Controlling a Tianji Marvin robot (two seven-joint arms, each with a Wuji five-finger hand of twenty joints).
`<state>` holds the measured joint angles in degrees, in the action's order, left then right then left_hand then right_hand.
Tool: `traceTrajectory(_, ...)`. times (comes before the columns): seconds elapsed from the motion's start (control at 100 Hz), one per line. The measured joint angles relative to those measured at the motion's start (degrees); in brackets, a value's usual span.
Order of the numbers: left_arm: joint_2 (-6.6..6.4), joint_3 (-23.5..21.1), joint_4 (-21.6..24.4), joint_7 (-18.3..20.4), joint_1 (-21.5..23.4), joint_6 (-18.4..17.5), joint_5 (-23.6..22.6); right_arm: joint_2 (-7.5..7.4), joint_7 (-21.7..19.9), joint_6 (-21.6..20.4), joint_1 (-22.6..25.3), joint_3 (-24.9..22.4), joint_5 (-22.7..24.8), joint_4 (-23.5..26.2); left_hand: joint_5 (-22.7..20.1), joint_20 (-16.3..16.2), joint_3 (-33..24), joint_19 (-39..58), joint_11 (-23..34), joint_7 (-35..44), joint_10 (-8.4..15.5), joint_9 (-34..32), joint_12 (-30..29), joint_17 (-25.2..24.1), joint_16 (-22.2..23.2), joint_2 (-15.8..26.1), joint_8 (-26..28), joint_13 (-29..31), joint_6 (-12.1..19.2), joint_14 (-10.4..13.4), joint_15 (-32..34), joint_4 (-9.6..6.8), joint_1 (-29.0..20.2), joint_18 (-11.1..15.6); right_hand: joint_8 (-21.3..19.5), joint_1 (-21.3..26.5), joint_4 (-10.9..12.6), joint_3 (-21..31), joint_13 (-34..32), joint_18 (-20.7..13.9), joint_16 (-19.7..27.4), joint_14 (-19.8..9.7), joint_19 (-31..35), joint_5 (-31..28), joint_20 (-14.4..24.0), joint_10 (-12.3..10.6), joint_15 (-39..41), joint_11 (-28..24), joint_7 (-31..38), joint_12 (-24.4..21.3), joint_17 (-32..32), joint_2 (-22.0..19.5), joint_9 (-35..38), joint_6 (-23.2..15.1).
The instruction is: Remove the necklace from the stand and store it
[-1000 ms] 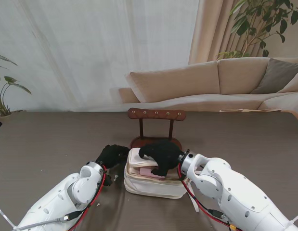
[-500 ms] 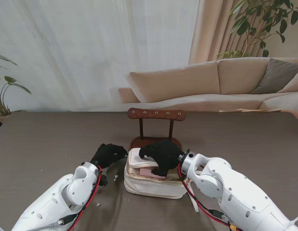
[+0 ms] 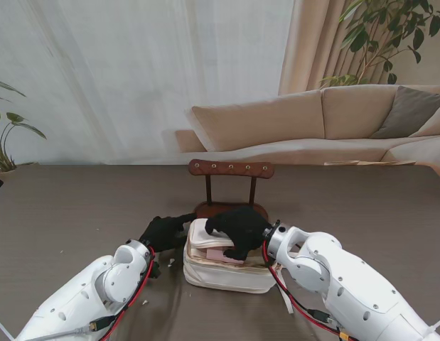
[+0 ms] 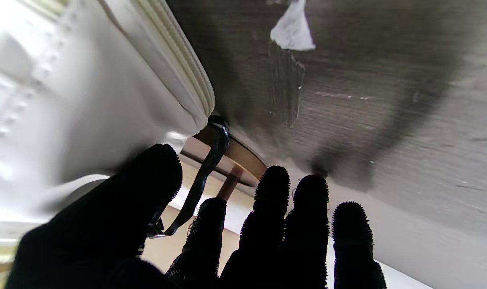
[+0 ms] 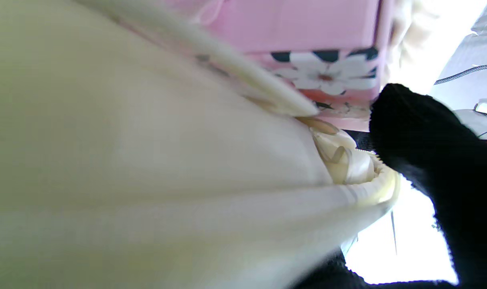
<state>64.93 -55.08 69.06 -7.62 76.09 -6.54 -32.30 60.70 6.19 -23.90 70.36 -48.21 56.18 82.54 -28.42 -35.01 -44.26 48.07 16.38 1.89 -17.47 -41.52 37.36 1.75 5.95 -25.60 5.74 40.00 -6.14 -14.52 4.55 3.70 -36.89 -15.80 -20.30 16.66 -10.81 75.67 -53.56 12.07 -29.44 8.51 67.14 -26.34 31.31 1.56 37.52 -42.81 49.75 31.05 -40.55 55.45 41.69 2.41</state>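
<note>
Grey-brown wood-grain table across the lower half of the frame, backed by a white curtain at upper left and a beige sofa with a leafy plant at upper right. Wide bare stretches to the left and right of centre; table edges beyond the frame on both sides. At centre, a wooden jewelry stand: a pegged crossbar on two posts over an oval base. Just in front of it and touching the base, a cream zip case, lid open, with a pink box inside. Over the open top, the black-gloved right hand, fingers curled down onto the lid and rim; cannot tell whether clamped or merely resting. In the right wrist view, only one gloved finger beside the toothed zip edge and the flowered pink box. Left of the case and close against its left corner, the left hand, fingers stretched toward the stand's base. In the left wrist view, fingers straight and slightly apart, thumb against the case wall. Between thumb and forefinger, a dark cord, possibly the necklace, looping off the case corner by the base; cannot tell whether pinched or only lying there. No necklace made out from overhead. On the table beside the left hand, small white scraps.
</note>
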Motion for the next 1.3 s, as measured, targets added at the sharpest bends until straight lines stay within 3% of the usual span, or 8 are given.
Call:
traceTrajectory(0.31,1.57,3.1,-3.6,-4.7,-2.6,2.2,3.0,0.00,-0.6,-0.1,0.0,-0.1,-0.5,0.1,3.5,-1.6,0.9,0.0,0.2,-1.7,-1.3,1.0,0.7,-0.5,0.0,2.0,-2.9,-0.1,-0.4,-0.9,0.0,0.00,0.0,0.0,0.0,0.0,0.0,0.0,0.0,0.0,0.0,0.0,0.0,0.0,0.0,0.0,-0.2,0.0,0.0,0.0,0.0,0.0,0.0,0.0)
traceTrajectory(0.46,2.60,4.5,-5.9,-6.5,-4.0,1.5,5.0,0.00,-0.9,-0.2,-0.1,-0.2,-0.7,0.1,3.2,-2.4,1.4,0.0,0.7,-1.7,-1.4,1.0,1.3,-0.6,0.1,3.3,-3.0,0.1,4.5,-2.4,0.1,-0.06,-0.3,0.0,0.0,0.1,0.0,0.0,0.0,0.0,0.0,0.0,0.0,0.0,-0.1,0.0,-0.2,0.0,0.0,0.0,0.0,0.0,0.0,0.0)
traceTrajectory(0.67,3.28,5.2,-8.0,-7.6,-5.1,-0.5,6.2,-0.04,-1.5,-0.4,-0.1,-0.4,-0.8,0.2,-5.0,-3.0,1.3,0.0,1.6,2.2,-1.7,0.4,2.1,-0.6,-0.3,3.3,-1.4,0.3,7.2,-3.1,0.0,-0.11,-1.8,-0.1,0.0,0.1,0.0,0.0,0.0,0.0,0.0,0.0,0.1,-0.4,-0.1,0.0,-0.2,0.0,0.0,0.0,0.0,-0.1,0.0,0.0)
traceTrajectory(0.82,3.58,4.7,-7.5,-7.8,-4.5,0.2,6.5,-0.04,-1.8,-0.4,-0.1,-0.4,-1.4,0.2,-14.3,-3.2,1.4,0.3,2.0,10.3,-2.2,-1.7,2.2,0.1,-0.5,3.3,3.6,1.1,3.6,-3.1,-0.9,-0.04,-2.7,-1.3,0.0,0.2,0.0,0.0,0.0,0.0,0.0,0.0,0.1,-0.4,-0.1,0.0,-0.2,0.0,0.0,0.0,0.0,-0.1,0.6,0.0)
traceTrajectory(0.86,3.59,4.5,-7.2,-7.9,-4.3,0.5,6.5,-0.04,-1.8,-0.4,-0.1,-0.4,-1.4,0.2,-16.2,-3.2,3.1,0.9,2.2,13.1,-2.2,-2.9,2.2,0.3,-0.5,3.2,6.9,1.4,3.1,-3.1,-1.1,2.29,-5.5,-1.5,0.0,0.2,0.0,0.0,0.0,-0.1,0.0,0.0,0.1,-0.4,-0.1,0.0,-0.2,0.0,0.0,0.0,0.0,-0.1,0.6,0.0)
traceTrajectory(0.92,3.74,4.4,-7.1,-8.1,-4.1,0.5,6.7,-0.04,-1.8,-0.4,-0.1,-0.4,-1.5,0.2,-18.9,-3.2,7.3,1.0,2.3,16.2,-2.2,-3.6,2.2,0.5,-0.5,3.1,11.2,1.5,3.0,-3.1,-1.1,3.44,-9.6,-1.5,0.0,0.2,0.0,0.0,0.0,-0.1,0.0,0.0,0.1,-0.4,-0.1,0.0,-0.2,0.0,0.0,0.0,0.0,-0.1,0.6,0.0)
traceTrajectory(1.15,4.24,3.3,-6.6,-8.4,-3.1,0.1,8.8,0.00,-2.4,-0.2,0.0,-0.7,-2.1,0.3,-21.3,-3.0,17.7,1.6,2.9,24.7,-1.9,-3.9,2.8,0.8,-0.5,3.5,15.3,1.5,3.1,-3.1,-2.2,3.47,-20.0,-1.7,0.0,0.2,0.0,0.1,0.0,-0.1,0.0,-0.3,0.1,-0.4,-0.1,0.0,-0.2,0.0,0.0,0.0,0.0,-0.1,0.6,0.0)
traceTrajectory(1.3,4.43,3.0,-6.3,-8.8,-2.5,-0.1,9.6,0.01,-2.9,0.0,0.1,-0.9,-2.8,0.4,-20.9,-3.0,16.0,1.6,3.1,20.3,-1.9,-3.9,2.9,0.8,-0.5,4.4,13.6,1.6,3.5,-3.1,-2.2,3.46,-20.1,-1.7,0.0,0.3,0.0,0.1,0.0,-0.5,0.0,-0.7,0.1,-0.4,-0.1,0.0,-0.2,0.0,0.0,0.0,0.0,-0.1,0.6,0.0)
